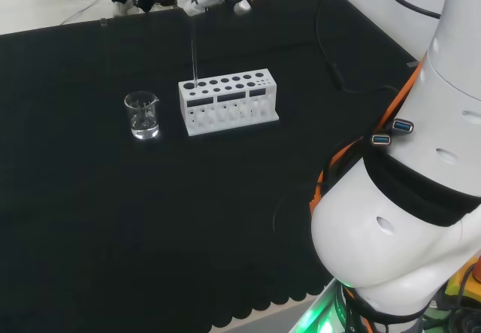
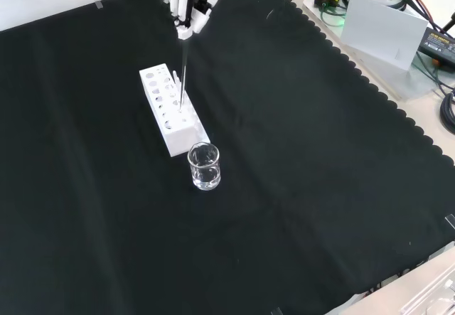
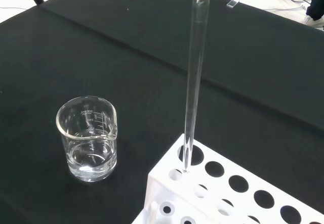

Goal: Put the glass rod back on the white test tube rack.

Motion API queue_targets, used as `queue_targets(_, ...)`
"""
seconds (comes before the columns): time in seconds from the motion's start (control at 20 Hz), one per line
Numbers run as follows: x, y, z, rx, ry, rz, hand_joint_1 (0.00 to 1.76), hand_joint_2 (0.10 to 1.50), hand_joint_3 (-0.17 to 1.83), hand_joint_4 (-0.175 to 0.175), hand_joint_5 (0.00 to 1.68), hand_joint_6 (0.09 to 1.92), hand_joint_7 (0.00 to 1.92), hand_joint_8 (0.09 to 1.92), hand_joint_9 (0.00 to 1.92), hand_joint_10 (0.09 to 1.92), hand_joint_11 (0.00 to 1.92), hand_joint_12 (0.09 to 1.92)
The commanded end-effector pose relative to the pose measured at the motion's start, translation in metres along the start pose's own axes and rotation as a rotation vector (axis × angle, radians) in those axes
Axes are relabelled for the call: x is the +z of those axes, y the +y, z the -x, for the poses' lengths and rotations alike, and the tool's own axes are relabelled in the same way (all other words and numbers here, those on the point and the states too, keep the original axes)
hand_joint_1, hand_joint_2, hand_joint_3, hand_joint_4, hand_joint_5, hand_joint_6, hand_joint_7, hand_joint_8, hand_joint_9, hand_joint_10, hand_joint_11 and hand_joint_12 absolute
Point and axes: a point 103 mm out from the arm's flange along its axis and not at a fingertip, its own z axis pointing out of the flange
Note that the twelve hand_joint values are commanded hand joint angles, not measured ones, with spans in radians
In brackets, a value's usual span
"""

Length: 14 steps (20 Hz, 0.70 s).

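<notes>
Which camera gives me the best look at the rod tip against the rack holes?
The wrist view: the glass rod is close, its tip at a corner hole of the white rack. In the head view and front view it is a thin faint line under the hand.

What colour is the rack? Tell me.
White, with dark round holes; the rack shows best in the head view.

Faint grad. marks on beaker [image 3: 87,138], illegible.
</notes>
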Motion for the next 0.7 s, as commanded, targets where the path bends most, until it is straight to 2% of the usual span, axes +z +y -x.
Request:
queue_targets(0.05,0.0023,-0.0001,-0.0039,-0.001,0.002,-0.008,1.33,1.03,-0.17,-0.175,1.45,0.09,1.44,0.48,1.69,0.63,1.63,0.76)
queue_targets(0.7,0.0065,0.0089,-0.013,-0.019,0.01,-0.011,1.33,1.03,-0.17,-0.175,1.45,0.09,1.44,0.48,1.69,0.63,1.63,0.76)
